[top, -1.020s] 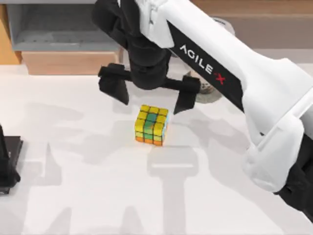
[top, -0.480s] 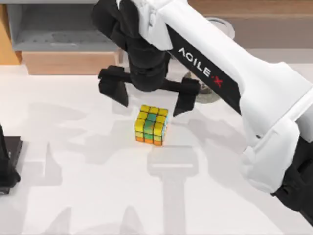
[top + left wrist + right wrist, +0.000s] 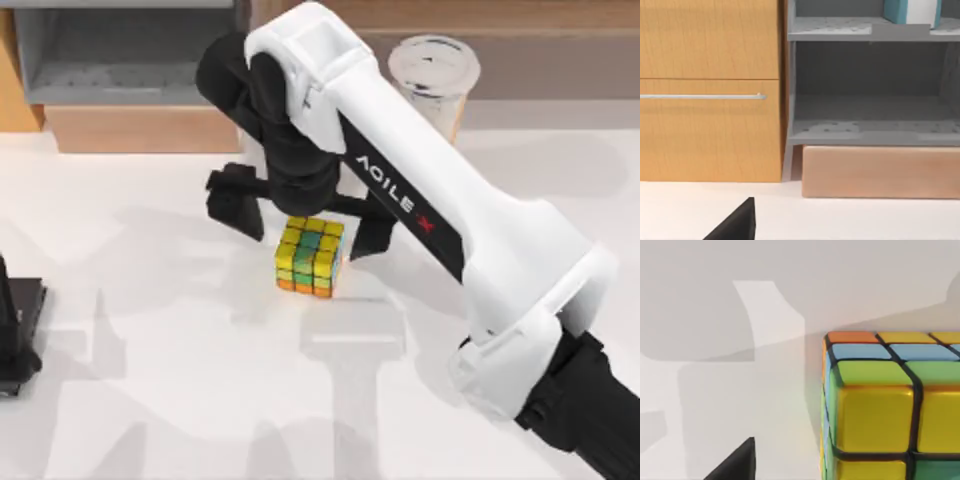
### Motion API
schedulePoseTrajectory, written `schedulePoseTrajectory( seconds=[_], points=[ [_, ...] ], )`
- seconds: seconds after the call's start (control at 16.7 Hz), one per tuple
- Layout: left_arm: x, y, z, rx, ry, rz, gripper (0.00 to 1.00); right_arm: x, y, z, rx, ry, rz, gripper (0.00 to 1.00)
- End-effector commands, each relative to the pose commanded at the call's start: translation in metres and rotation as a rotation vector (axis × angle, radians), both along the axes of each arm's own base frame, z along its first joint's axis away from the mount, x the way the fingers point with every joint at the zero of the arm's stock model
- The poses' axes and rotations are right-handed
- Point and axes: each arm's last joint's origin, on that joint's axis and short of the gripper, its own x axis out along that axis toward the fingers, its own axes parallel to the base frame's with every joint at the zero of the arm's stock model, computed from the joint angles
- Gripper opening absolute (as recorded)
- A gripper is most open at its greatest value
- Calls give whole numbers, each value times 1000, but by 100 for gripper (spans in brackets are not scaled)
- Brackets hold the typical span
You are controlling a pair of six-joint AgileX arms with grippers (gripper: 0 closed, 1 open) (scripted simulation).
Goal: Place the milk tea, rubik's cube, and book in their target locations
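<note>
The rubik's cube (image 3: 310, 258) sits mid-table with yellow, green and orange stickers showing. My right gripper (image 3: 308, 233) hangs open just above it, one black finger on each side of its far half, not touching. In the right wrist view the cube (image 3: 890, 410) is very close, with a fingertip (image 3: 735, 465) beside it. The milk tea (image 3: 433, 75), a clear cup with a white lid, stands upright at the back right. The book (image 3: 895, 10), teal with white page edges, stands on the upper shelf. My left gripper (image 3: 12, 345) is parked at the table's left edge.
A grey open shelf unit (image 3: 120, 60) stands at the back left over a light wooden block (image 3: 140, 128). A wooden cabinet (image 3: 710, 90) adjoins the shelf. A flat black slab (image 3: 28, 300) lies by the left arm.
My right gripper has dropped lower, bringing its open fingers down around the cube. The arm has swung off the top of the milk tea cup, but still hides its lower part. The cube has not moved.
</note>
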Motion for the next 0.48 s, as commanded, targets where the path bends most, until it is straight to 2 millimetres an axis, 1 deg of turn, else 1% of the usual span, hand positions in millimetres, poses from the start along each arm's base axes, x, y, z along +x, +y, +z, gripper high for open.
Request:
schedulePoseTrajectory(
  seconds=[0.12,0.36,0.48],
  points=[
    [0,0,0,0,0,0,100,0,-1,-8,-3,4,0,100],
    [0,0,0,0,0,0,100,0,-2,-9,-4,4,0,100],
    [0,0,0,0,0,0,100,0,-2,-9,-4,4,0,85]
  ],
)
